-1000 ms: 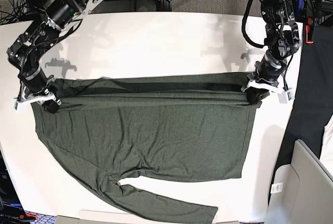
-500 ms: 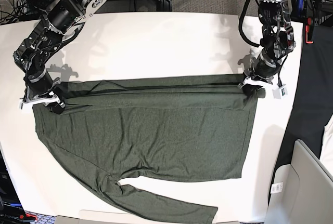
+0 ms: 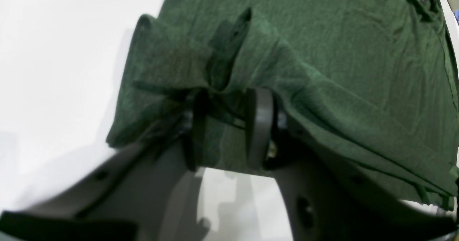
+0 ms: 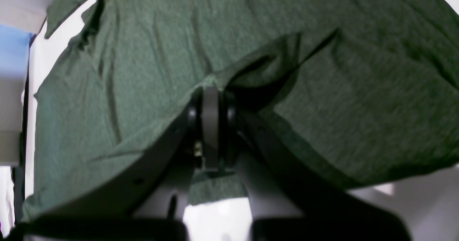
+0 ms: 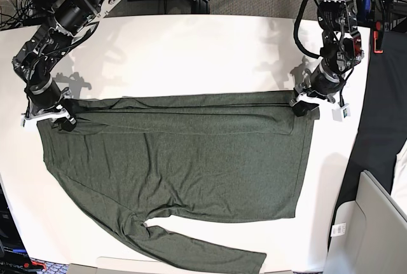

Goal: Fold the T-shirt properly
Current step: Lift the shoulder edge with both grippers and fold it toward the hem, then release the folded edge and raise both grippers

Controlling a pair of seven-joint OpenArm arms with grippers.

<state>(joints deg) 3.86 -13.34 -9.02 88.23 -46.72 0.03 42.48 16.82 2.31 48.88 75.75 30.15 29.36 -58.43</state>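
One dark olive-green long-sleeved knit T-shirt (image 5: 178, 178) spread on white table (image 5: 191, 58), two grippers, left gripper (image 3: 229, 126) jaws parted around bunched fabric, right gripper (image 4: 211, 126) pinching folded edge

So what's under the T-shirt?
Only the white table shows around the T-shirt. Folded layers stack along its top edge; anything beneath the cloth is covered.

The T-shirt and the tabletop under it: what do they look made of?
The T-shirt: thin, soft knit, probably a cotton blend; heathered olive flecks, matte, and it bunches into limp folds at the right gripper. The table: smooth, hard white surface, likely laminate or painted board; it shows soft arm shadows and little glare.
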